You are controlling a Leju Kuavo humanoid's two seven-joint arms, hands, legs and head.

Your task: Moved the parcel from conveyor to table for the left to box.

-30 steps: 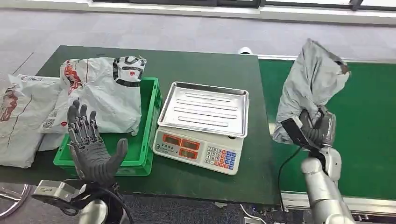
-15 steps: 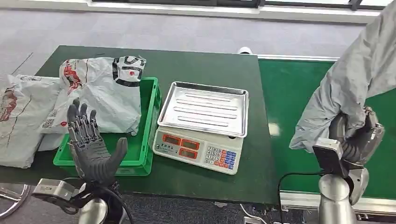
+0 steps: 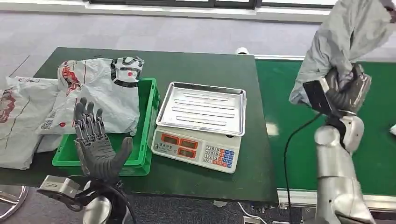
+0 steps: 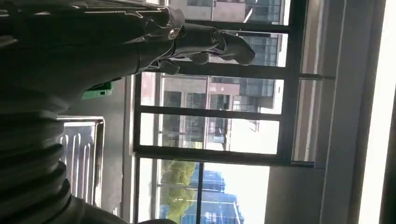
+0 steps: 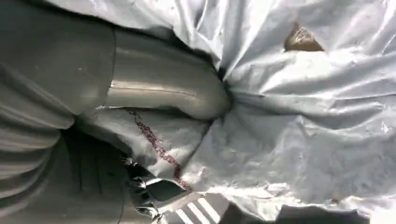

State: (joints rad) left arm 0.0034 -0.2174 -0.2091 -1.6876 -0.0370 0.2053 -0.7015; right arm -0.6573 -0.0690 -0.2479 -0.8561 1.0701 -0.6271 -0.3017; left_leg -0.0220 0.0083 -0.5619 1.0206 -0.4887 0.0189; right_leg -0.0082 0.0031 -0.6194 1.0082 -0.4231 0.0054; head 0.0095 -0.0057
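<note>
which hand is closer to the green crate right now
Left. The left hand hovers open at the green crate's near edge, while the right hand is far off over the conveyor, gripping the grey parcel.

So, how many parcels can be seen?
3: one parcel held up by the right hand over the conveyor, one across the green box, one left of it. More may be hidden.

Parcel-sorting station: conveyor, scale
</note>
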